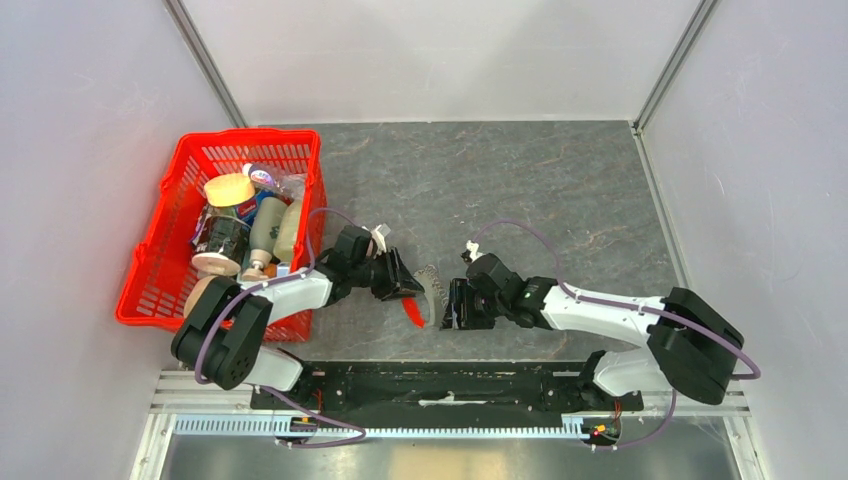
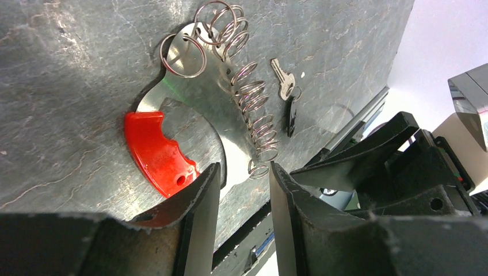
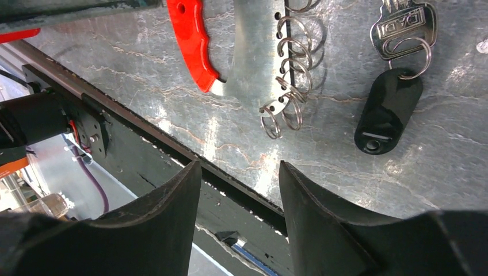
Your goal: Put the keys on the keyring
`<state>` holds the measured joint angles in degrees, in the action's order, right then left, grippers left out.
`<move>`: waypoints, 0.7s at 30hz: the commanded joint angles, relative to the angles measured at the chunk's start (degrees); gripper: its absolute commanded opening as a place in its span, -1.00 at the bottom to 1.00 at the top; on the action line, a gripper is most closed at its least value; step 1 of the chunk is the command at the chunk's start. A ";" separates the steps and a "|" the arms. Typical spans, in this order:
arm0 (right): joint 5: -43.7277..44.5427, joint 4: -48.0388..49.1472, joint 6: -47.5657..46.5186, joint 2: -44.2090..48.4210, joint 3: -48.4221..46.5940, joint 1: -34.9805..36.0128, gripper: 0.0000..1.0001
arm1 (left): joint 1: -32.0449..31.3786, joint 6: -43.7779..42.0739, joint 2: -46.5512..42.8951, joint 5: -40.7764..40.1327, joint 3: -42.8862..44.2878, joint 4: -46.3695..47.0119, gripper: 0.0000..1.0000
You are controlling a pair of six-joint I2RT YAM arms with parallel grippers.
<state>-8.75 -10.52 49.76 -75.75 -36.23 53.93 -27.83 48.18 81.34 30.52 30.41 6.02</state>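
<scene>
The keyring (image 2: 198, 95) lies flat on the slate table, a grey metal plate with a row of small rings (image 2: 253, 109) along one edge and a red curved strip (image 2: 156, 150). The keys (image 2: 283, 79), a small silver key on a black fob (image 2: 292, 114), lie loose just beyond the rings. My left gripper (image 2: 244, 172) is open, and the plate's near end lies in the gap between its tips. My right gripper (image 3: 239, 169) is open and empty, short of the keyring (image 3: 253, 57) and the keys (image 3: 403, 26) with their fob (image 3: 388, 112). From above, both grippers (image 1: 408, 290) (image 1: 455, 305) flank the keyring (image 1: 432, 283).
A red basket (image 1: 160, 270) packed with bottles and jars stands at the left, close behind the left arm. A black rail (image 1: 440, 385) runs along the table's near edge just below both grippers. White walls close in the table on three sides.
</scene>
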 commanded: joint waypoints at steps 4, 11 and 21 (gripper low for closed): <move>1.07 2.44 -1.86 -2.49 -2.45 0.36 0.09 | 0.76 0.34 -1.71 -0.34 1.53 -0.48 -0.12; 2.60 -7.98 -13.44 1.25 -8.49 0.63 0.01 | 0.58 -0.38 -3.17 0.67 1.66 -1.58 -0.11; -0.25 -11.06 -17.87 -1.79 -12.07 1.69 0.00 | 0.50 -1.69 -4.36 0.93 1.99 -3.38 -0.11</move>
<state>-7.86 -21.54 32.73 -75.53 -48.21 54.83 -27.83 48.10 79.44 31.70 30.41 2.35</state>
